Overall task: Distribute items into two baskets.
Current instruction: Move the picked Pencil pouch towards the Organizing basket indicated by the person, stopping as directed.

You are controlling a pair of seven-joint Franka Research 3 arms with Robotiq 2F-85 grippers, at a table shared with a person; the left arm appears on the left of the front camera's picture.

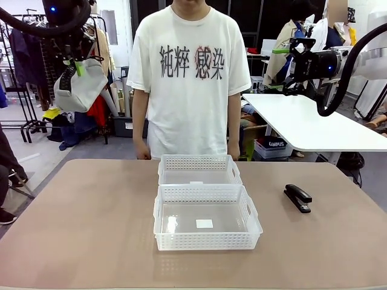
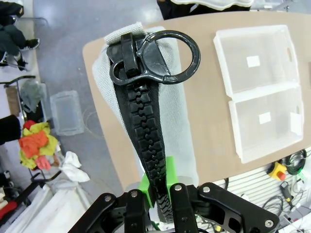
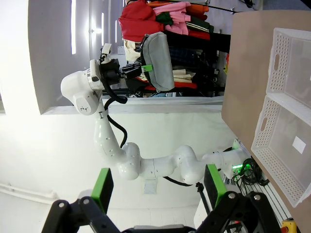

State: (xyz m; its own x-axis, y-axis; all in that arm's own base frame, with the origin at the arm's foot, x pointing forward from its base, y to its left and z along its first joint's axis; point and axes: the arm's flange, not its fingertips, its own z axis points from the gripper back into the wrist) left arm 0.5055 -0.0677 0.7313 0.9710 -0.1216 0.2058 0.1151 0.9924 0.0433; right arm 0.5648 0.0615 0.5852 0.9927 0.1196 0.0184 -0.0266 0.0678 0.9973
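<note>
Left gripper [image 2: 156,187] is clamped on the zipper edge of the grey pouch [image 1: 81,87], hung high and left of the larger basket [image 1: 205,240]; soft and light, the pouch is judged best pinched at that stiffer seam. Right gripper [image 3: 157,185] is held spread and empty, the stapler [image 1: 297,197] lying on the bench [image 1: 91,229] right of that basket.

Left gripper [image 2: 158,180] pinches pouch [image 1: 81,90] aloft; right gripper [image 3: 158,187] spread

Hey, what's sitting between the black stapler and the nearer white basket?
Nothing: in the front view, only bare tabletop separates the stapler from the nearer basket.
</note>
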